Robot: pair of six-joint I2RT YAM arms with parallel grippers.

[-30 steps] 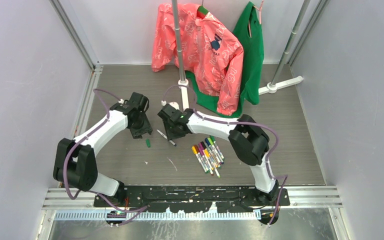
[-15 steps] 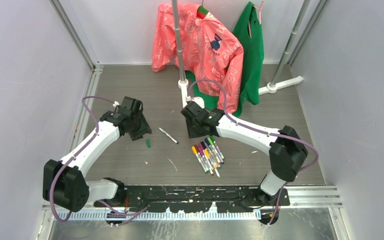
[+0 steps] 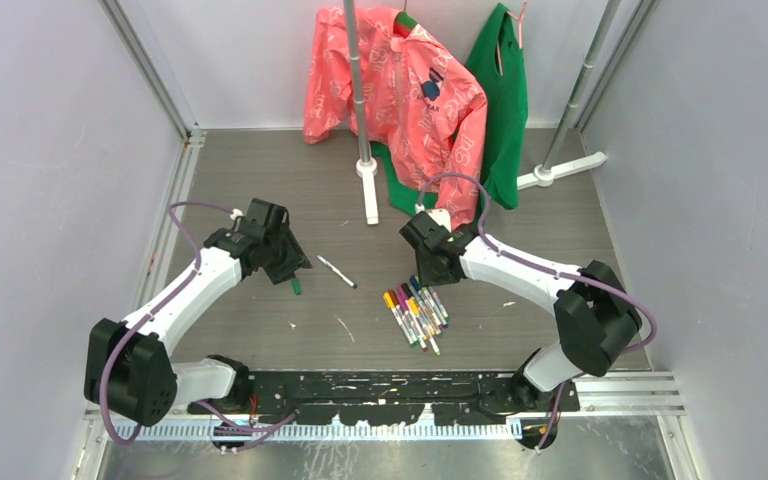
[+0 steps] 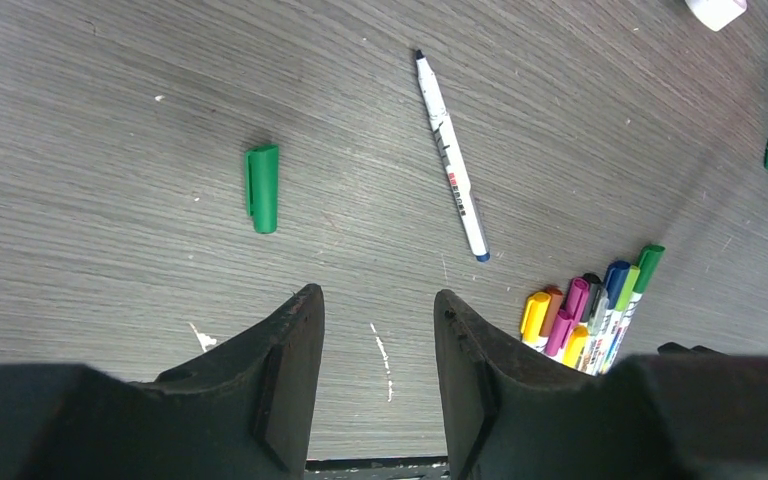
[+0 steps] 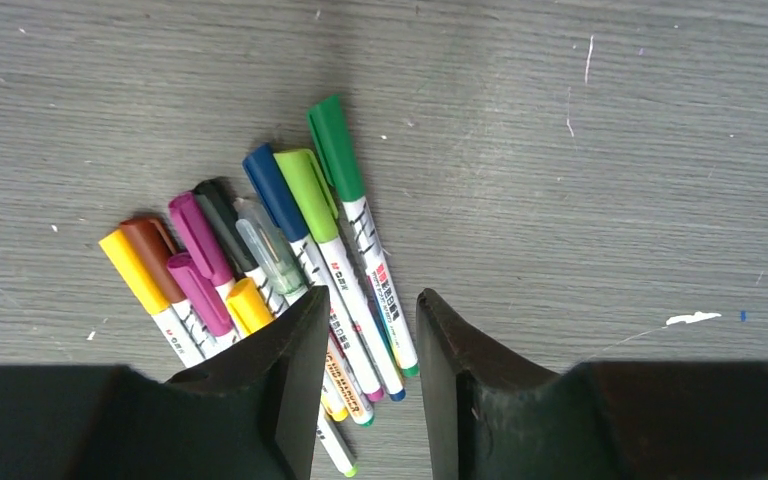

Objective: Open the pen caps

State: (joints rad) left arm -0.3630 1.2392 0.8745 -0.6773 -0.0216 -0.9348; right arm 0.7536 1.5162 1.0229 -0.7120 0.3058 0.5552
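One loose green cap, uncapped white pen near, on woodgrain bench; left end effector, right end effector parted, empty.

Bright even overhead light; soft shadows; views sharp.

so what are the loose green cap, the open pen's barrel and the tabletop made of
Loose green cap: looks like moulded plastic, uniform colour, soft sheen.
Open pen's barrel: probably white plastic, smooth, with printed lettering.
Tabletop: matte grey wood-grain pattern, scuffed; likely laminate, can't be sure.
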